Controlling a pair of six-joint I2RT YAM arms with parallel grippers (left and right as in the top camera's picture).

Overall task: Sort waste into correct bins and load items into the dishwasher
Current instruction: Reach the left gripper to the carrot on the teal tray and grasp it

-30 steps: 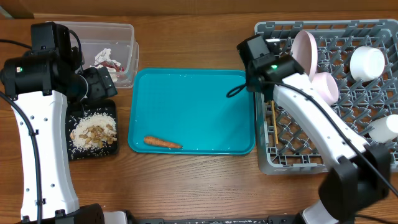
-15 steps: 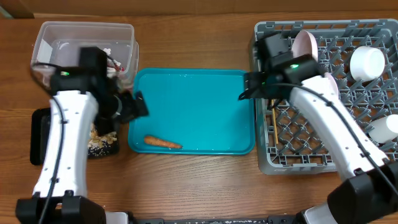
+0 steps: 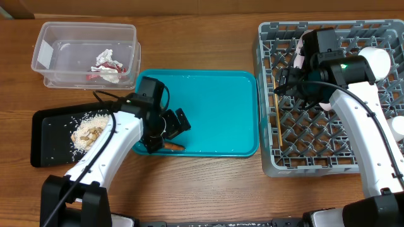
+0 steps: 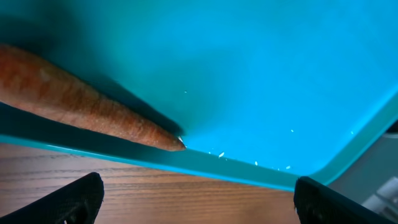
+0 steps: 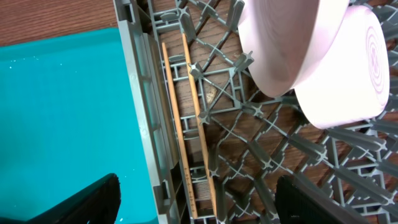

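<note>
The orange carrot piece lies at the front edge of the teal tray. My left gripper hovers just above it, open and empty. In the left wrist view the carrot lies ahead of the open jaws. My right gripper is open and empty over the left side of the grey dish rack. The right wrist view shows its jaws above the chopsticks, with the pink bowl on its side in the rack. The clear tub holds the tissue and red wrapper. The black tray holds food scraps.
A white cup stands in the rack at the back right and another white piece at the right edge. A second pink dish leans next to the bowl. Bare wooden table lies in front of the trays.
My left arm swung from the black tray across to the teal tray's front edge, over the carrot. My right arm moved right, further over the rack.
</note>
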